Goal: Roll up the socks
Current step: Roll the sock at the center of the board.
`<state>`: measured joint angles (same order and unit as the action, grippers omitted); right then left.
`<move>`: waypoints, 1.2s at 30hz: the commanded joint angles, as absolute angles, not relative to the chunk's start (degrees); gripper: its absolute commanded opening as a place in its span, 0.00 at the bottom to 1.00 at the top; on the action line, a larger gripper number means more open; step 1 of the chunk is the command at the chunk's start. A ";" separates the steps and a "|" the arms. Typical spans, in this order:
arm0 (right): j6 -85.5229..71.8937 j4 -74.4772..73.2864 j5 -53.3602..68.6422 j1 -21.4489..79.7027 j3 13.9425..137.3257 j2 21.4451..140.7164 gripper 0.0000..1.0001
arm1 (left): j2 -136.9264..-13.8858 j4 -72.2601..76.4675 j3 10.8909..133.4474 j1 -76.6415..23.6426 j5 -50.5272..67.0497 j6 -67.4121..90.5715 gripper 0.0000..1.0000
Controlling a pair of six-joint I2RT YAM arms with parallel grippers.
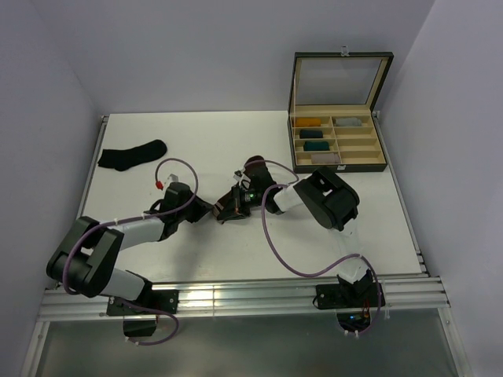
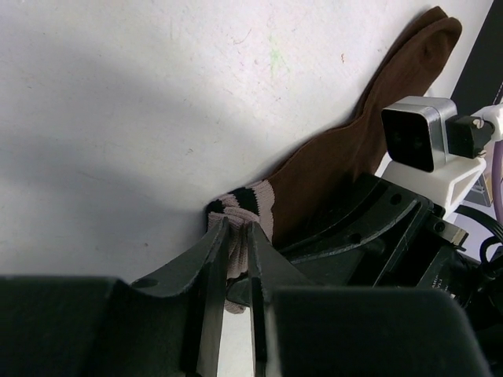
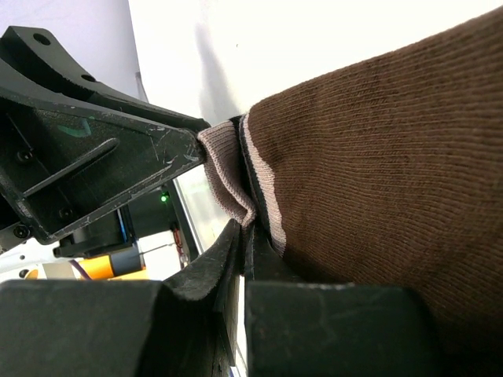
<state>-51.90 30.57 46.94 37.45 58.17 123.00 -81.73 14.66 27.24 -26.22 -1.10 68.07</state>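
The dark brown sock [image 2: 338,149] with pale stripes at its cuff lies on the white table between the two arms; its foot shows in the top view [image 1: 255,166]. My left gripper [image 2: 238,229] is closing on the striped cuff [image 2: 247,200]. My right gripper [image 3: 246,229] is shut on the same cuff [image 3: 224,177], the brown sock [image 3: 377,157] filling that view. Both grippers meet near the table's middle, left [image 1: 211,210] and right [image 1: 233,201]. The plain black sock [image 1: 132,155] lies flat at the far left.
An open compartment box [image 1: 338,141] at the back right holds rolled mustard, teal and grey bundles. The right arm's camera housing [image 2: 420,137] sits close beside my left gripper. Purple cables [image 1: 275,243] loop over the table. White walls enclose the table.
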 commanded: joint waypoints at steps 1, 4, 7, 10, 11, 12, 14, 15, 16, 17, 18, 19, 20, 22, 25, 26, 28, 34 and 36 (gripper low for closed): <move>-50.63 26.28 45.09 37.18 58.62 125.59 0.00 | -82.96 15.56 29.71 -26.10 -0.53 67.32 0.20; -50.97 26.02 45.18 37.18 58.71 126.12 0.00 | -84.28 15.56 29.79 -26.10 -0.53 67.94 0.20; -51.15 26.19 45.09 37.18 58.71 126.56 0.00 | -85.69 14.95 30.06 -26.10 -0.53 68.64 0.19; -50.98 25.67 45.00 37.18 58.80 126.83 0.00 | -86.83 13.28 30.58 -26.10 -1.14 69.08 0.19; -50.45 25.32 44.74 37.18 58.80 126.48 0.00 | -87.53 11.97 30.93 -26.10 -1.66 69.17 0.18; -50.01 24.36 44.13 37.18 58.80 126.21 0.01 | -87.80 11.52 31.02 -26.10 -1.84 69.17 0.18; -48.53 22.51 43.25 37.18 59.06 124.90 0.04 | -88.59 9.77 31.20 -26.19 -2.46 69.43 0.18; -48.08 22.07 42.46 37.18 59.06 124.37 0.07 | -88.85 9.15 31.38 -26.28 -2.72 69.35 0.18; -47.64 21.63 42.19 37.26 58.89 123.67 0.11 | -89.21 8.53 31.72 -26.37 -2.99 69.43 0.17; -46.85 21.36 41.75 37.27 58.71 122.27 0.14 | -89.47 7.31 31.90 -26.45 -3.34 69.35 0.17; -46.32 20.40 41.23 37.27 58.71 121.56 0.17 | -89.65 6.77 31.99 -26.63 -3.95 69.26 0.17; -45.71 19.52 40.18 37.35 58.80 120.77 0.22 | -89.74 6.33 32.17 -26.72 -4.22 69.26 0.16; -44.14 18.47 39.47 37.44 59.06 119.98 0.25 | -89.74 5.89 32.25 -26.81 -4.57 69.26 0.16; -42.37 15.30 37.02 37.88 59.15 117.25 0.32 | -89.65 4.23 32.60 -27.07 -5.62 69.08 0.15; -37.90 10.74 32.89 38.76 59.68 112.95 0.40 | -89.21 3.43 32.96 -27.16 -6.24 68.47 0.15; -37.01 9.59 31.74 39.02 59.85 111.98 0.41 | -89.12 3.25 33.05 -27.25 -6.33 68.38 0.15; -34.99 6.34 28.49 39.72 59.85 108.64 0.41 | -89.03 2.73 33.57 -27.33 -6.59 67.94 0.15; -25.42 3.51 13.73 44.03 58.01 100.56 0.41 | -89.82 2.11 34.98 -27.86 -6.42 67.15 0.16; -19.97 4.04 7.95 47.09 57.31 98.09 0.39 | -90.09 1.93 35.24 -28.04 -6.15 67.06 0.15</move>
